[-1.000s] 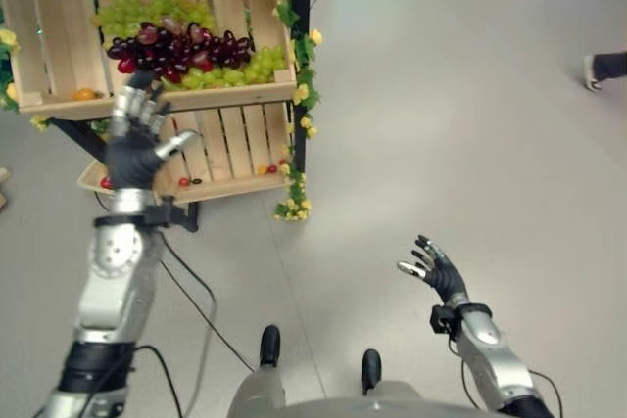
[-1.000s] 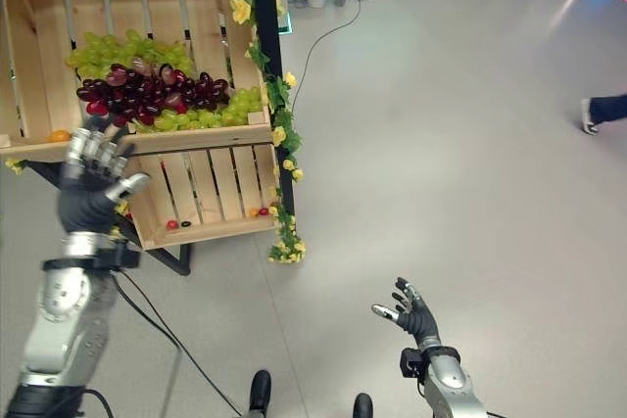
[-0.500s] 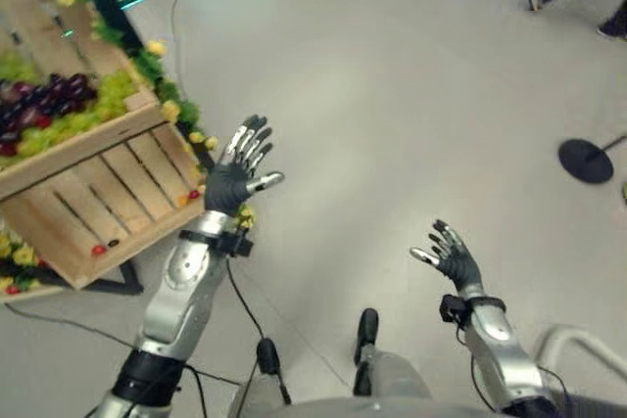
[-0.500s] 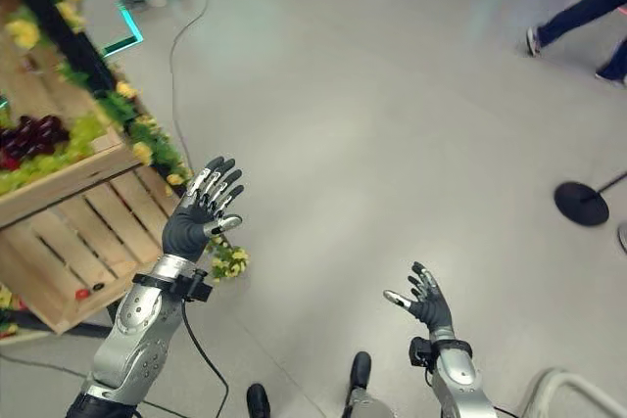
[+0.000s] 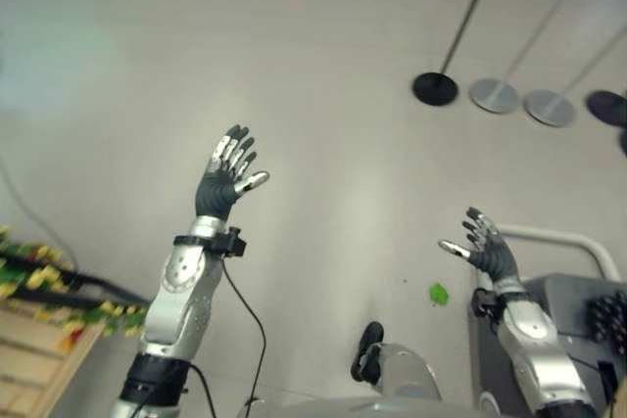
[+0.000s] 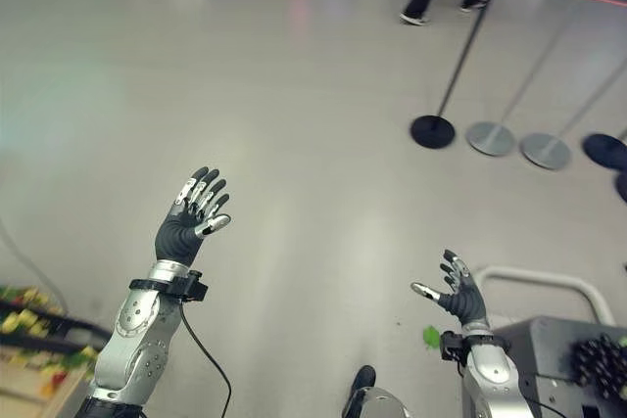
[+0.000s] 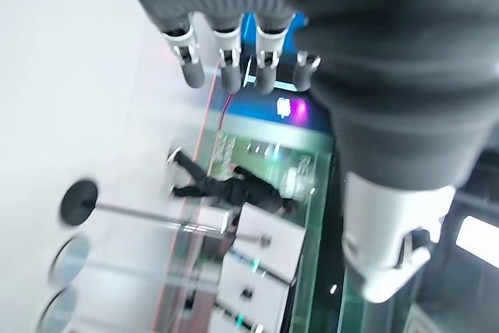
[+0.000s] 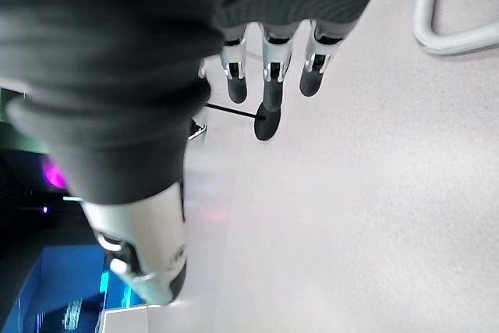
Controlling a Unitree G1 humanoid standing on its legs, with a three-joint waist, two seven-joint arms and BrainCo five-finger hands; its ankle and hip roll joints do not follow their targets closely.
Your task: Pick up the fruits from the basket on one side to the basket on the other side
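The robot's left hand (image 5: 219, 186) is raised at about ten o'clock over the pale grey polished floor (image 5: 323, 85), fingers spread wide and straight, holding nothing. Its right hand (image 5: 487, 251) hovers lower at four o'clock, fingers likewise splayed and empty. A cluster of dark purple grapes (image 6: 600, 363) lies on a grey cart (image 6: 539, 340) with a white tubular rail at five o'clock. Black-based stanchion posts (image 5: 436, 88) stand at one o'clock.

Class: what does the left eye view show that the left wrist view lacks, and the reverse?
Left eye view: the open right hand, a green leaf on the floor, a flowered crate corner. Left wrist view: blue-lit panels behind a walking person. Both: the open left hand, a black post base, grey floor.
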